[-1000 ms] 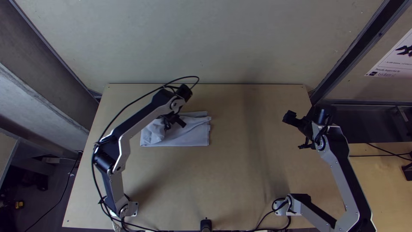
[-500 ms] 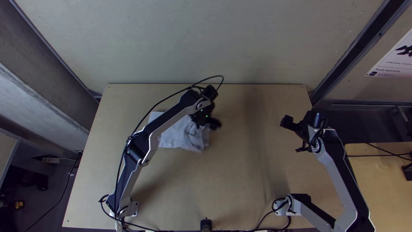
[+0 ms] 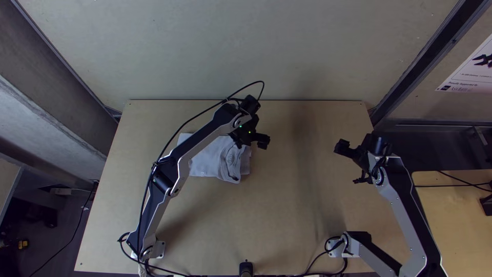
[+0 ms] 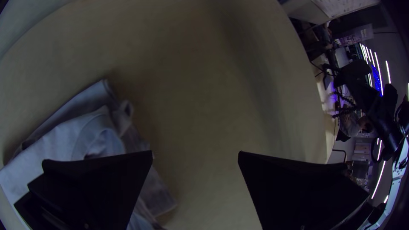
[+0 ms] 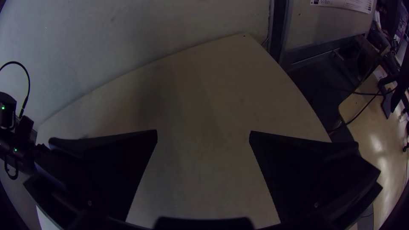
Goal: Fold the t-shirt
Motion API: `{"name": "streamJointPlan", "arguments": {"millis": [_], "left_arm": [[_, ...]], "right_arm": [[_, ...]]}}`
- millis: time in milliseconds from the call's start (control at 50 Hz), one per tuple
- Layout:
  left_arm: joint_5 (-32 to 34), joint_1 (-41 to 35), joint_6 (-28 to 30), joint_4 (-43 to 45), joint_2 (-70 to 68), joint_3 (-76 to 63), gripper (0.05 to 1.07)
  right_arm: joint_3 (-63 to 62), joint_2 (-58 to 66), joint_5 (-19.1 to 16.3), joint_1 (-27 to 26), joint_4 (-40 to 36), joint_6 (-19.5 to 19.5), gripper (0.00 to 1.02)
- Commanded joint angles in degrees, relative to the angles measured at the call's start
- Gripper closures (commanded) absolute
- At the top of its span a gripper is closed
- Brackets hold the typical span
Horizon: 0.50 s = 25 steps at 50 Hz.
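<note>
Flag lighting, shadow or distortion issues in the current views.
Top view: soft, broad shadow band down the table, right of the t-shirt. Left wrist view: dim cloth, left hand nearly black, bright light strips behind, table edge bowed by the fisheye. Right wrist view: table edge bowed, dark corners, glare on the side surface.

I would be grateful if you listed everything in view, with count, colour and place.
T-shirt: one, pale grey, partly folded, rumpled, left of the table's middle
Wooden table: one, light tan, under the t-shirt
Side table: one, light wood, at right
Wall panel: one, grey, behind the table
Printed poster: one, white, upper right
Light strips: several, white, room behind
Cables: several, black, around the arms
Robot arms: two, silver and black, left and right
Left pincer: one, black, open, by the t-shirt
Right pincer: one, black, open, table's right side
</note>
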Motion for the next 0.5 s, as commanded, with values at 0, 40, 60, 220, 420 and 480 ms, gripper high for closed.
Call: {"name": "streamJointPlan", "arguments": {"millis": [0,40,60,220,420,480], "left_arm": [[-2.2,2.0,1.4,-0.9,-5.0,-2.8,0.10],[-3.1,2.7,2.3,-0.9,-6.6,-3.4,0.10],[-3.5,3.2,2.7,-0.9,-7.5,-3.6,0.10],[-6.5,7.1,5.8,-1.0,-14.8,-5.4,0.10],[-8.7,14.2,10.7,-0.7,-26.9,-10.1,0.10],[-9.2,17.1,11.6,-0.3,-30.4,-11.0,0.10]], "right_arm": [[3.9,0.5,-0.2,-1.2,1.4,-2.7,0.03],[6.0,1.2,-0.2,-1.6,1.4,-3.7,0.03],[7.1,1.5,-0.2,-1.7,1.4,-4.4,0.03],[15.9,3.8,-0.2,-2.4,1.2,-10.9,0.03],[25.3,4.5,-0.2,-2.3,1.4,-15.2,0.03],[27.8,4.5,-0.2,-2.2,1.4,-15.4,0.03]]}}
